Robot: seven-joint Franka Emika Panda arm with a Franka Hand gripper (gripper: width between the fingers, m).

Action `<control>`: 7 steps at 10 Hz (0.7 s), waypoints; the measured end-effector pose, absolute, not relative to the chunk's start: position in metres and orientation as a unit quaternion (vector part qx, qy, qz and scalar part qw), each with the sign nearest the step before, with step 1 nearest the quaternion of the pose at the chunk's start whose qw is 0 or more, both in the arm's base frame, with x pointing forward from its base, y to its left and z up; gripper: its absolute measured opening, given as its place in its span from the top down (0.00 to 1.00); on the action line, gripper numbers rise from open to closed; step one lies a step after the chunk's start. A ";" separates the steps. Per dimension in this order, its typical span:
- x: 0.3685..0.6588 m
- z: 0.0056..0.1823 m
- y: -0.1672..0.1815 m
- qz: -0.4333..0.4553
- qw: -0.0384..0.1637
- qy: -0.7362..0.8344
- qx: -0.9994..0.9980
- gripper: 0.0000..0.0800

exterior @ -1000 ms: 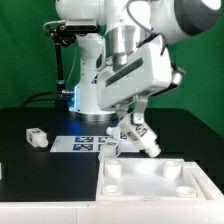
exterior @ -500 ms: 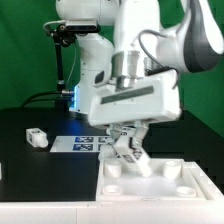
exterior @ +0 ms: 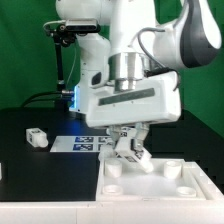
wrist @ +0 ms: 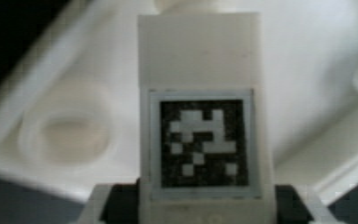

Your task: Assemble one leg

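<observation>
Gripper (exterior: 128,142) clamped on leg (wrist: 197,100), peg end pointing away toward tabletop (exterior: 150,190). Held tilted, likely to seat in corner hole (exterior: 113,170), 7 o'clock of leg in exterior view.

White leg (wrist: 199,60) (b&w sq. tag), white tabletop (exterior: 150,196), black table (exterior: 40,172)
</observation>
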State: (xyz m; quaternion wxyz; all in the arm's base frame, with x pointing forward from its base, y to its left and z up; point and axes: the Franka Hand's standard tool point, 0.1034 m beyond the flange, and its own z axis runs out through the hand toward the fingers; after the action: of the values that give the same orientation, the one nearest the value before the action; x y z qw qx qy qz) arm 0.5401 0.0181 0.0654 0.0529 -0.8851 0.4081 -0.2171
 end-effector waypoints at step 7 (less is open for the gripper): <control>0.546 0.077 -0.004 -0.246 0.020 0.339 -0.908 0.64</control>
State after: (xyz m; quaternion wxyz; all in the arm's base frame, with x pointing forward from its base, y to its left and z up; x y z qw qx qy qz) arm 0.5461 -0.0035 0.0767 0.0204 -0.9078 0.3392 -0.2459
